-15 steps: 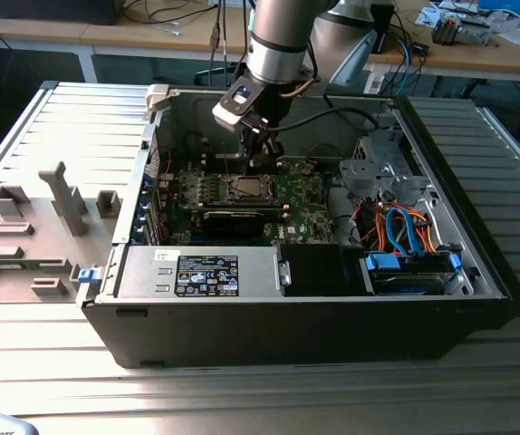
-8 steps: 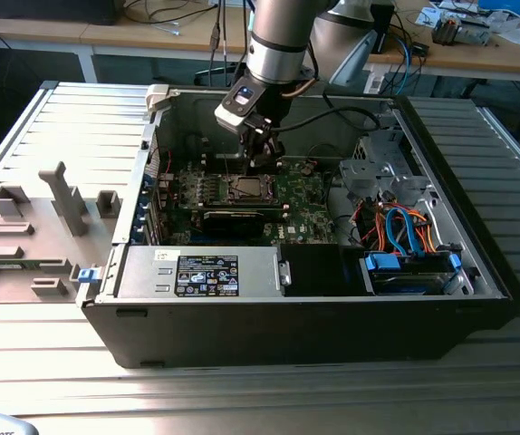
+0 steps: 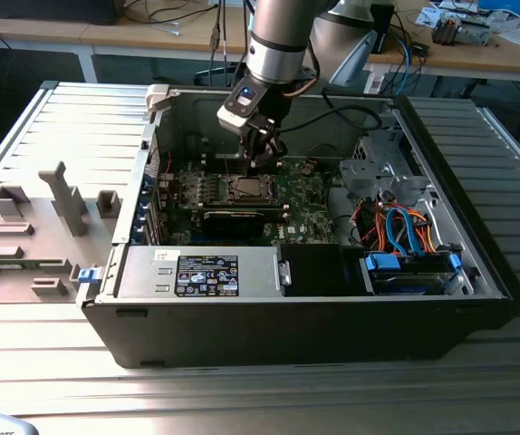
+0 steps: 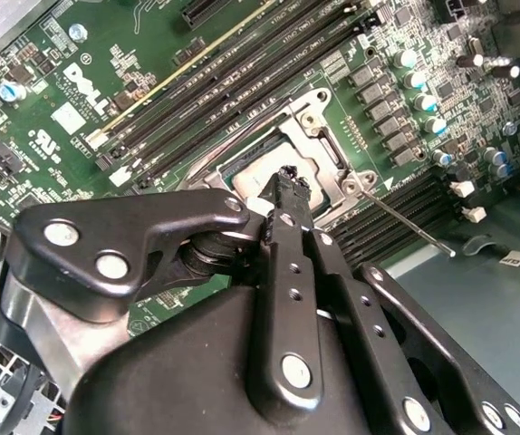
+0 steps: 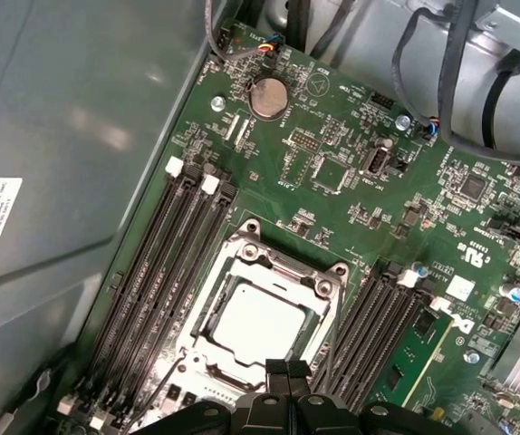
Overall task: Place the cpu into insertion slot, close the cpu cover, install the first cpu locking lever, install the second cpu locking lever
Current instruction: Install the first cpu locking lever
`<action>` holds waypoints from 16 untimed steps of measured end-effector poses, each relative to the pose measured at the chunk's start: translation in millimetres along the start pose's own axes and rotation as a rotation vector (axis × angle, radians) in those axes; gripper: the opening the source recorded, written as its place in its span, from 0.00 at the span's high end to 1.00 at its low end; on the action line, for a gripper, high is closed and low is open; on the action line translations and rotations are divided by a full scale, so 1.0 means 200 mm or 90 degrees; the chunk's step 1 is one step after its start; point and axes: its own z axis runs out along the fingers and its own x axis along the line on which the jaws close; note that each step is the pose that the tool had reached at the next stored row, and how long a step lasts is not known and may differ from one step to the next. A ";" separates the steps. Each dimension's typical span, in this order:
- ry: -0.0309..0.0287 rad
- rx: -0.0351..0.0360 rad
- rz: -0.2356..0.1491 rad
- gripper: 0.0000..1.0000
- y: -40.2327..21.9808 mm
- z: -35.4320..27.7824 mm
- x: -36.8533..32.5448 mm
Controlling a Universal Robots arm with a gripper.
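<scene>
In the exterior view, your black gripper hangs over the silver-rimmed square insertion slot. In the second wrist view, its fingers are together and empty, near a thin wire lever that stands free. In the first wrist view, the flat silver-grey cpu sits seated beneath the silvery frame-shaped cpu cover. You look to be at the lever locking, which calls for a steady push.

Green motherboard (white print), silver-grey cpu, silvery cpu cover, black hand.

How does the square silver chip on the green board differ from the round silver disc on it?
The cpu is square, the coin battery round. The cpu looks larger and brighter, the coin battery smaller and duller. The cpu lies framed by the cpu cover; the coin battery sits in its own round holder. Both are silvery and lie flat on the motherboard.
</scene>
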 end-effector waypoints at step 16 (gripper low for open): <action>-0.0079 -0.0004 -0.059 0.89 0.000 0.000 0.000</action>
